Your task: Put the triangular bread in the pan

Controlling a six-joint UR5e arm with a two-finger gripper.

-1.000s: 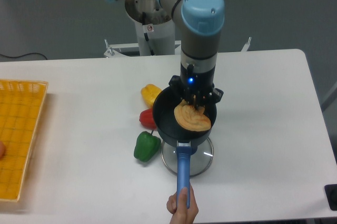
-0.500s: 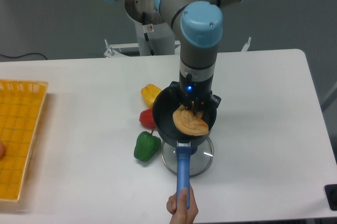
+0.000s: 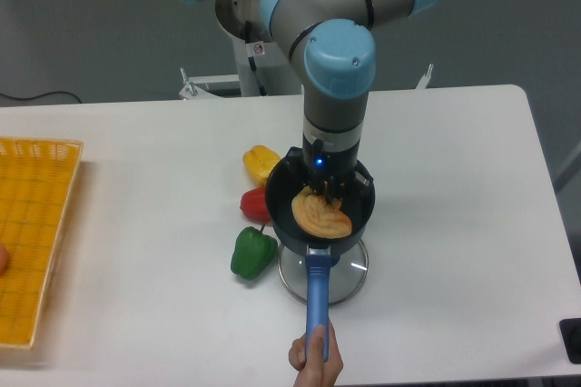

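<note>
The triangular bread (image 3: pixel 320 215), tan-orange with a browner edge, hangs tilted inside the mouth of the black pan (image 3: pixel 283 214). My gripper (image 3: pixel 323 193) points straight down into the pan and is shut on the bread's upper edge. The pan's blue handle (image 3: pixel 315 301) points toward the camera and a human hand (image 3: pixel 316 362) holds its end. The pan is held above a round glass lid (image 3: pixel 348 271). The pan's bottom is hidden by the bread.
A yellow pepper (image 3: pixel 260 163), a red pepper (image 3: pixel 253 205) and a green pepper (image 3: pixel 251 253) lie just left of the pan. A yellow basket (image 3: pixel 32 233) sits at the left table edge. A dark object (image 3: pixel 572 339) shows at the right front corner.
My gripper has moved down and slightly left, lowering the bread deeper into the pan. The pan, the hand and the peppers have stayed put.
</note>
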